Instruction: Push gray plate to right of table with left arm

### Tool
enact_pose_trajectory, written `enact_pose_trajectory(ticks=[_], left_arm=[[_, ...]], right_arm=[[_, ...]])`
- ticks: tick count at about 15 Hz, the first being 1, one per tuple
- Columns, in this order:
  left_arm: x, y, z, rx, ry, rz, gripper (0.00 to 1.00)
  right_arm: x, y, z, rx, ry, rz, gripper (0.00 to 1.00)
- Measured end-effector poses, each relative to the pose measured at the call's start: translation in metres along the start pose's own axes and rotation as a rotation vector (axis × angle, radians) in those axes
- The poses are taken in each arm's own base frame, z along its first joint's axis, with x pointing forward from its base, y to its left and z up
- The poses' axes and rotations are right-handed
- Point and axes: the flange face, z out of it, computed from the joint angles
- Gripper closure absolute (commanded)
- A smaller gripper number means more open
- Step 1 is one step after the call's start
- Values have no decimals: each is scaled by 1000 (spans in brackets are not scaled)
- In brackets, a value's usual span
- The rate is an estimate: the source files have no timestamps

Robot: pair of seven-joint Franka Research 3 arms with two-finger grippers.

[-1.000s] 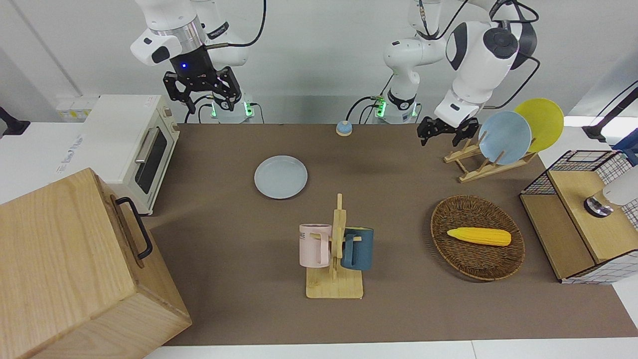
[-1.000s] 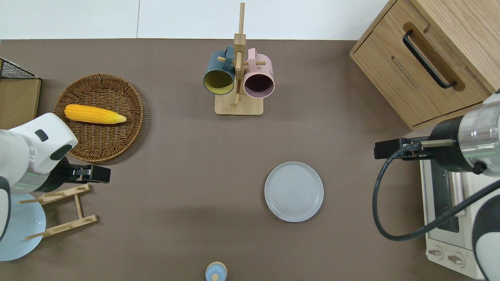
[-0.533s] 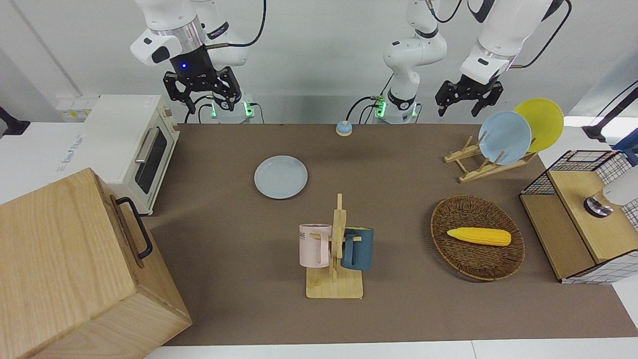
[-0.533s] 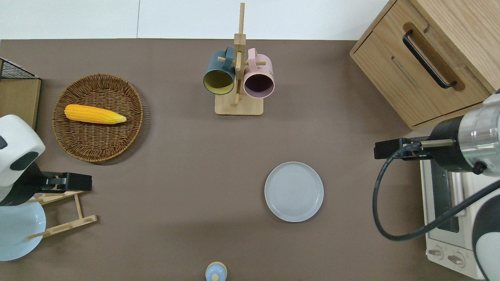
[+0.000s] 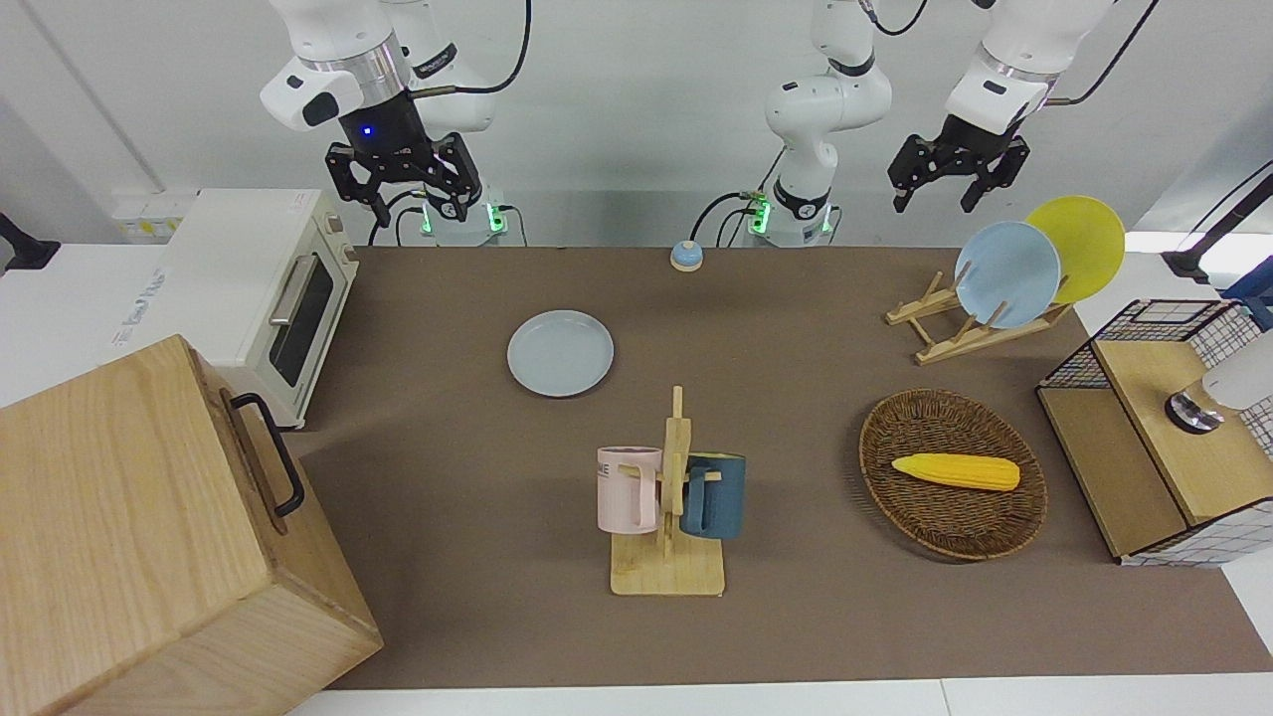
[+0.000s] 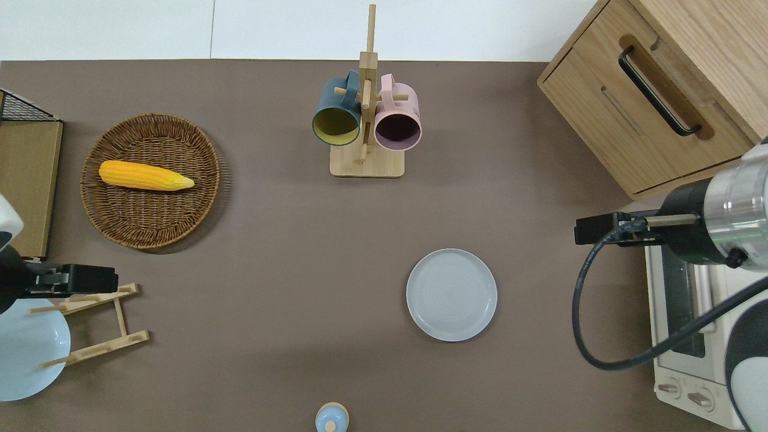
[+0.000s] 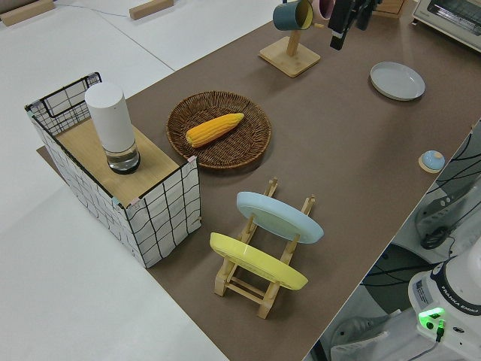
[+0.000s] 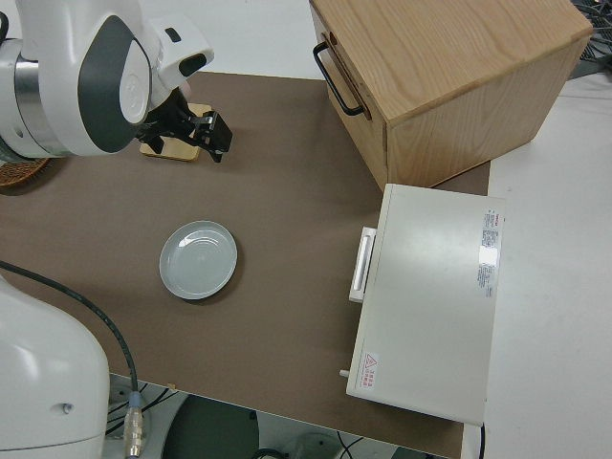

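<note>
We recorded the left gripper (image 5: 957,177) raised in the air at the left arm's end of the table (image 6: 288,288). In the overhead view it hung over the wooden plate rack (image 6: 96,324). Its fingers stood apart with nothing between them.

The gray plate (image 6: 452,294) lay flat on the table, well apart from the left gripper, toward the right arm's end. No contact existed between the gripper and the plate. The plate sat nearer to the robots than the mug stand (image 6: 366,129), which carried a dark blue mug (image 6: 336,117) and a pink mug (image 6: 397,120).

Directly below the left gripper, the rack held a sky-blue plate (image 5: 1006,273) and a yellow plate (image 5: 1082,244), both tilted on edge. Farther from the robots than the rack, we noted a wicker basket (image 6: 198,204) with a corn cob (image 6: 144,176) in it.

The right arm was parked; we observed its gripper (image 5: 403,184) with its fingers spread and empty. A white toaster oven (image 5: 254,298) and a wooden cabinet (image 5: 129,537) occupied the right arm's end of the table.
</note>
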Motion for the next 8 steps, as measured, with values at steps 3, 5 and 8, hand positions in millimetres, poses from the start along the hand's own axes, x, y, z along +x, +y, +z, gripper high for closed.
enact_pose_trajectory(ticks=[3,5,8], left_arm=[[0,5,0,2,0,8,7],[0,3,0,1,0,6,7],[0,1,0,0,0,2,7]], right_arm=[[0,0,0,0,0,0,5],[0,0,0,0,0,0,5],[0,0,0,0,0,0,5]])
